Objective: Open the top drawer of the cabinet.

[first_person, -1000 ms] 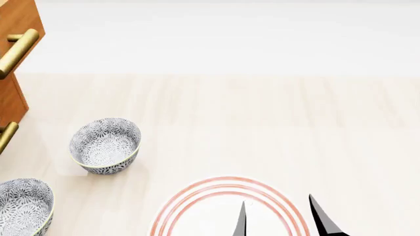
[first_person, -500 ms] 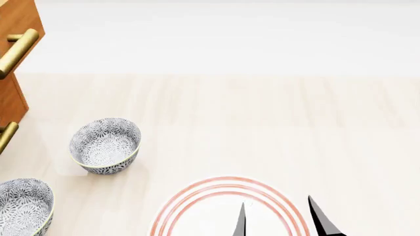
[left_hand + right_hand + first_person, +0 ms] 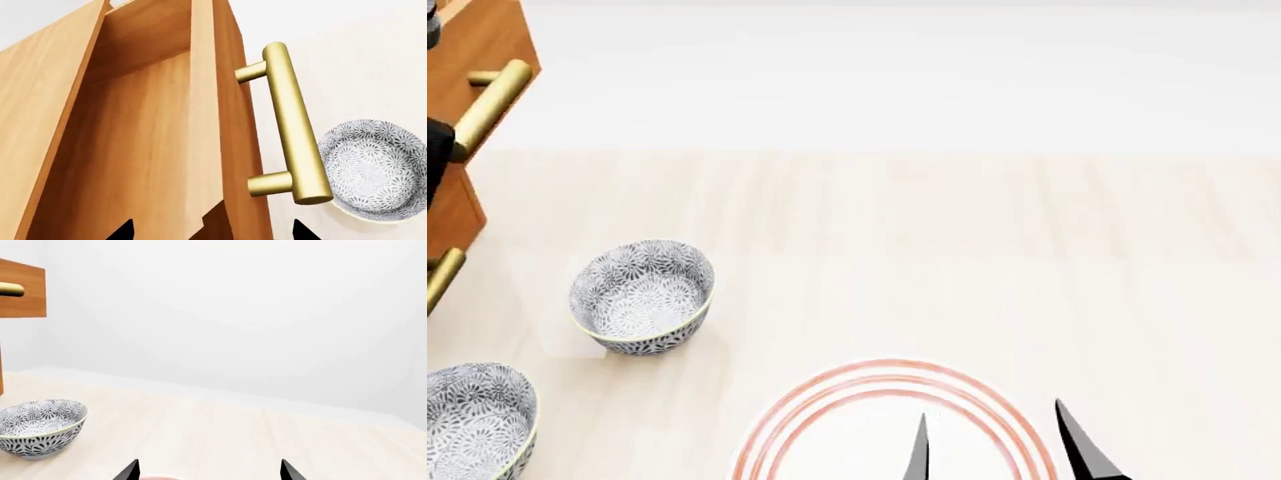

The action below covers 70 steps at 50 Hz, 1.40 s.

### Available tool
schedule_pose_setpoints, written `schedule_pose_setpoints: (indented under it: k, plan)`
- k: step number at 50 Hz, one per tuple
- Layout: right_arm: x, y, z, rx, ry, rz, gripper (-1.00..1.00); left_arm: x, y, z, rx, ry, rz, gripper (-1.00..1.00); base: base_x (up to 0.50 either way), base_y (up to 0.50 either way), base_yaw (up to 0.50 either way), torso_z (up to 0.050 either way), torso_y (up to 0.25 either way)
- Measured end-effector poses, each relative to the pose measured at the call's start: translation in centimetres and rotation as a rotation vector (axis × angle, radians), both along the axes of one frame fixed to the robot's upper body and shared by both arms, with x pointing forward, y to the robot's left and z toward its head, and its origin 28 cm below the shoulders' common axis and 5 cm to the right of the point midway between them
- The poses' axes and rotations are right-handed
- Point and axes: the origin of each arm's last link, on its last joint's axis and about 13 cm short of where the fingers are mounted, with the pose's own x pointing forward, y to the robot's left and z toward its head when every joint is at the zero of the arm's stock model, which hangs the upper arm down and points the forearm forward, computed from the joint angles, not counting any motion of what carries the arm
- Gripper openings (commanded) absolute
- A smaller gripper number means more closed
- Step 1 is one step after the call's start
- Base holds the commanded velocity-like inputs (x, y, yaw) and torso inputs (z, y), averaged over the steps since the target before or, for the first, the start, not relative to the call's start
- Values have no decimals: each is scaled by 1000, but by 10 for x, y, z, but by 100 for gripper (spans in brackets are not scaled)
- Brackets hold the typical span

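The top drawer (image 3: 220, 130) stands pulled out of the cabinet (image 3: 454, 215), its pale inside open to view, and the left gripper (image 3: 210, 231) has its fingers apart, one on either side of the drawer front, with the handle (image 3: 290, 125) just past them. The right gripper (image 3: 1001, 445) hangs with fingers apart over the plate (image 3: 827, 410), well clear of the drawer, and a bowl (image 3: 641, 295) lies between the two.
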Motion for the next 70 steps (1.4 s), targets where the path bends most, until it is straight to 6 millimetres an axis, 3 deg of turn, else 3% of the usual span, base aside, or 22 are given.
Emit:
schedule_pose_setpoints:
  k: [19,70]
  plan:
    - [0,0,-1,-2,2,1,100,-6,-25,0,-32,7,-148,100,0,0,0,0,0]
    - [0,-1,-2,-5,7,1,100,-10,-53,1,-81,25,-289,100,0,0,0,0,0]
